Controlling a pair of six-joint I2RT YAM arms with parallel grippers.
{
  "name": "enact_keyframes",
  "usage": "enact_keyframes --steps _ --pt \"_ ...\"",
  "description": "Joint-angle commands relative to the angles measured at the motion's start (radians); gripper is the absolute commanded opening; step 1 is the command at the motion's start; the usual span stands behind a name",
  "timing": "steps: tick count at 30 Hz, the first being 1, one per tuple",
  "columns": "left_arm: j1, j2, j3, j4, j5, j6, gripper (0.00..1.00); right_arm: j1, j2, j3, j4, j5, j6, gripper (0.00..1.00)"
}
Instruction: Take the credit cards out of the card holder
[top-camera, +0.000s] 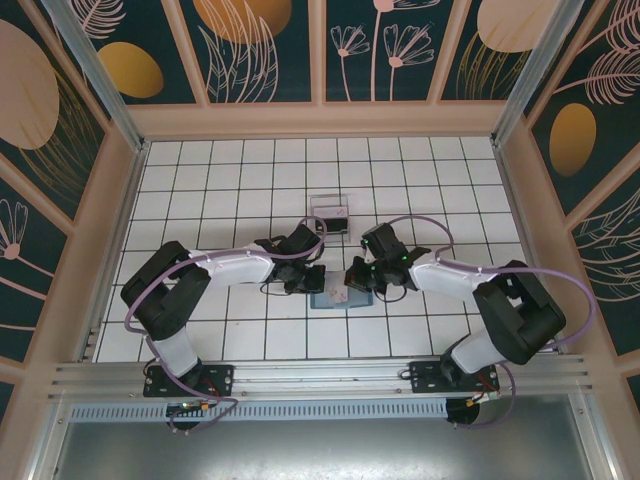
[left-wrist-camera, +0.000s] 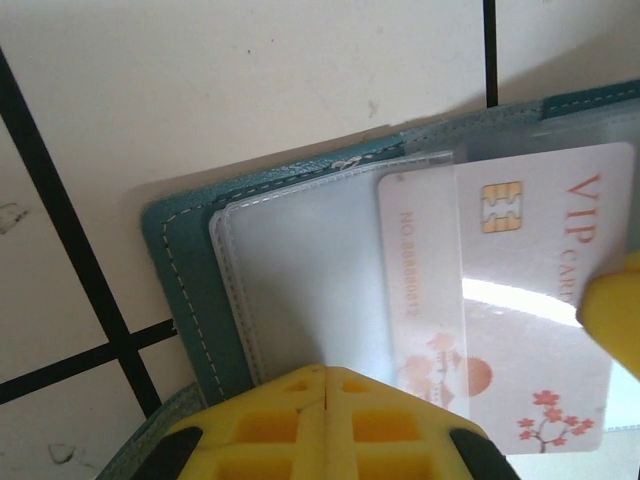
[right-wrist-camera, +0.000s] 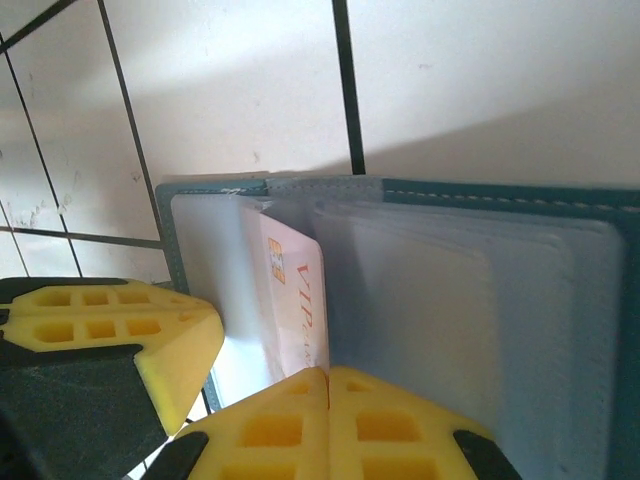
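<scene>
Your left gripper (left-wrist-camera: 325, 400) has its yellow fingers pressed together with nothing plainly between them. Its tips sit over the near edge of the card holder (left-wrist-camera: 180, 270), which lies open on the tiled tabletop (left-wrist-camera: 250, 90) between the two arms. I cannot tell whether they bear down on it. A clear sleeve (left-wrist-camera: 300, 280) fills the teal panel, and a whitish credit card (left-wrist-camera: 540, 300) pokes partway out of its right side. Your right gripper (right-wrist-camera: 328, 395) is also pressed together and looks to be pinching the outer edge of that card. The bite is thin, so a quick pull could let the card slip free. If the left tips are not pinning the holder, the whole wallet may drag along. An angled pull could bend the card or buckle the sleeve. The card reads "VIP CARD" in red, with a number starting "NO." that looks like 80880012, beside a gold chip and blossom artwork.
</scene>
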Motion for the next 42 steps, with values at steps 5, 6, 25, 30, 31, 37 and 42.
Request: enact_keyframes --steps 5,6,25,30,31,37,42 --pt "-0.001 -0.006 -0.021 -0.056 -0.035 0.019 0.07 -0.025 -0.093 0.012 -0.105 0.071 -0.056 0.00" --pt "0.000 -0.009 -0.025 -0.051 -0.032 0.019 0.07 -0.026 -0.105 0.023 -0.116 0.078 -0.063 0.00" --pt "0.064 -0.097 -0.113 -0.053 -0.046 0.069 0.07 -0.045 -0.136 0.279 -0.251 0.236 -0.486 0.00" --pt "0.082 -0.126 -0.134 -0.052 -0.049 0.087 0.08 -0.052 -0.065 0.397 -0.297 0.263 -0.769 0.00" --pt "0.083 -0.132 -0.138 -0.051 -0.048 0.088 0.08 -0.052 -0.043 0.421 -0.314 0.260 -0.845 0.00" --pt "0.094 -0.165 -0.149 -0.066 -0.060 0.104 0.11 -0.053 0.033 0.550 -0.361 0.221 -1.254 0.00" --pt "0.102 -0.204 -0.145 -0.074 -0.076 0.100 0.22 -0.054 0.110 0.665 -0.443 0.194 -1.521 0.00"
